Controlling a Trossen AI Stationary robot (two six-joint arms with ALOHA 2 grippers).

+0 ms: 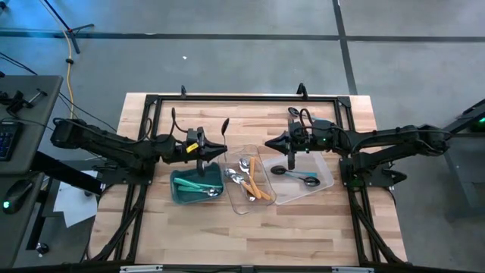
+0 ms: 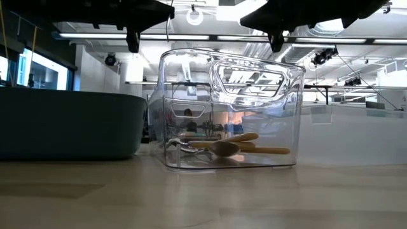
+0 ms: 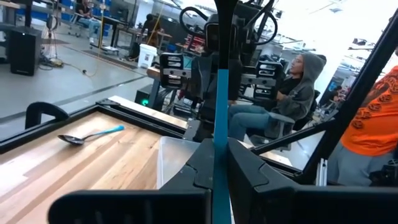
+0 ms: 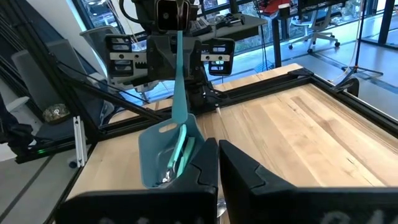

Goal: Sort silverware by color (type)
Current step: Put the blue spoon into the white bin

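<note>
Your left gripper (image 1: 201, 155), at centre-left of the high view, is clamped on a blue-handled black spoon hanging over the teal bin (image 1: 182, 191), which already holds teal pieces. Orange-handled spoons (image 1: 258, 187) fill the middle clear tray (image 1: 244, 206), and black-headed utensils (image 1: 297, 176) lie in the right tray (image 1: 322, 163). Your right gripper (image 1: 290, 144) hangs closed and empty above that tray, so sorting looks nearly finished.

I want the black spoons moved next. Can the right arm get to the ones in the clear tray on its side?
Probably yes. The right gripper hangs shut beside that clear tray, which is open on top, and the black spoons lie uncovered. It would need to open first.
</note>
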